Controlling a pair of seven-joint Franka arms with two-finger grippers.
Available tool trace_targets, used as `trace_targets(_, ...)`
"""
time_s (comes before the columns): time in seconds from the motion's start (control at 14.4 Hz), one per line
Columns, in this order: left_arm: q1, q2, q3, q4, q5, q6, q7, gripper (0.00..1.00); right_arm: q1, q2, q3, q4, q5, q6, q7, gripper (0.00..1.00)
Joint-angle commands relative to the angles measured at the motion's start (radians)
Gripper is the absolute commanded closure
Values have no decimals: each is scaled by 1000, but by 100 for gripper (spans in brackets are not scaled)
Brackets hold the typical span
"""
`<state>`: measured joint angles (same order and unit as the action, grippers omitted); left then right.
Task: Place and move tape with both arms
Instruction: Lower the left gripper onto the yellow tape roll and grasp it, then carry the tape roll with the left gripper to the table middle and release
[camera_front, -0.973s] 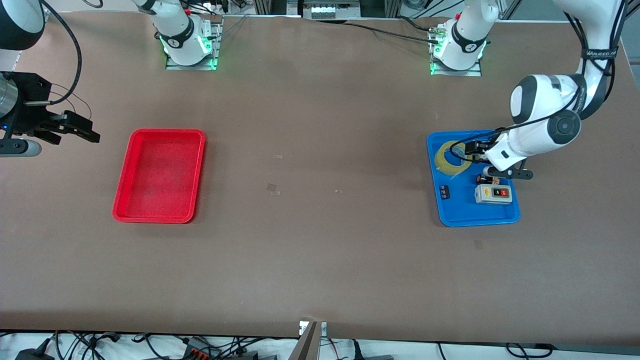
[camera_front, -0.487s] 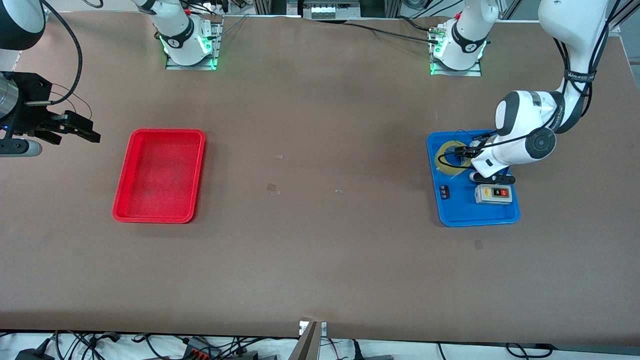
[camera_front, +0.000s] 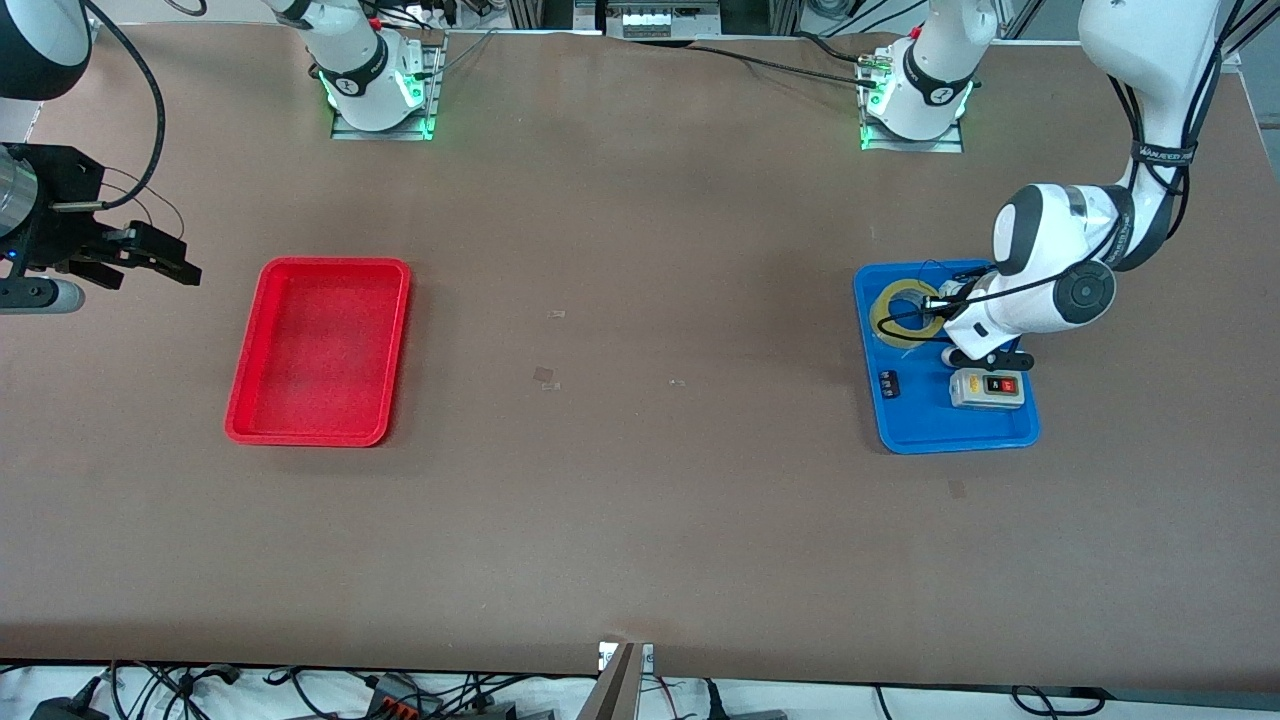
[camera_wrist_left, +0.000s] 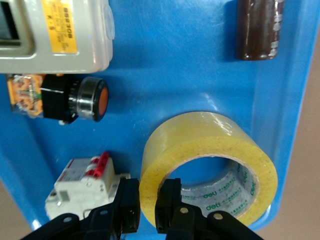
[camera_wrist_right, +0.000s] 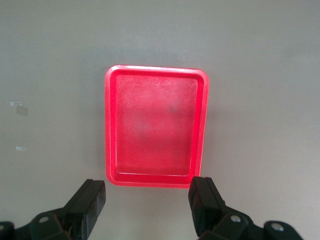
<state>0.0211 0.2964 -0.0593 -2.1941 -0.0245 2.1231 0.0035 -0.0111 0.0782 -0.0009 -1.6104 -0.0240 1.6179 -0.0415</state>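
Over the last second the left arm has come down over the shallow blue plastic tray (camera_front: 905, 425) at its end of the brown surface (camera_front: 640, 500), and its black two-finger left tool (camera_wrist_left: 147, 205) is now pinched onto the wall of the translucent yellow-amber roll of tape (camera_front: 903, 313), one finger inside the hole and one outside; to my eye the grasp is made and lifting comes next. The right arm waits, its right tool (camera_wrist_right: 147, 200) spread wide with nothing between the fingers, above the bare surface at its own end beside the rectangular red plastic tray (camera_front: 247, 400), which holds nothing. The blue tray carries the tape, a white-grey switch box with a red button (camera_front: 987, 388), a dark brown cylinder (camera_wrist_left: 259, 29), a black push-button with an orange face (camera_wrist_left: 82, 98) and a small white breaker (camera_wrist_left: 86, 182).
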Motion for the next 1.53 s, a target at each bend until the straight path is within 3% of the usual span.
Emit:
trace_targets(0.0, 3, 7, -8, 138, -12, -167, -13, 100, 2, -20, -1, -13, 13, -1, -4, 0)
trace_targets(0.28, -50, 75, -37, 284, -66, -244, -190, 100, 0, -20, -1, -11, 13, -1, -4, 0)
trace_targets(0.49, -159, 125, -42, 399, -141, -244, -411, 100, 0, -20, -1, -11, 13, -1, -6, 0)
trace_targets(0.7, -300, 239, -42, 566, -239, -242, -648, 100, -4, -12, -1, -6, 12, 0, -17, 0)
trace_targets(0.97, -510, 440, -42, 802, -276, -203, -945, 100, -10, 35, -8, 20, 9, -1, -20, 0)
trace_targets(1.11, -579, 493, -42, 832, -276, -110, -1029, 100, -9, 54, -8, 38, -7, 2, -14, 0)
trace_targets(1.18, -613, 506, -42, 830, -276, -57, -1059, 95, -7, 60, -8, 46, -14, -1, -11, 0)
trace_targets(1.32, -650, 533, -40, 830, -272, -13, -1088, 70, -10, 84, -7, 49, -22, -9, -9, 0)
trace_targets(1.39, -655, 537, -40, 830, -269, -12, -1088, 38, -12, 97, -8, 52, -16, -9, -14, 0)
trace_targets(1.46, -655, 531, -40, 830, -261, -12, -1088, 0, -21, 98, -7, 49, -10, -10, -12, 0)
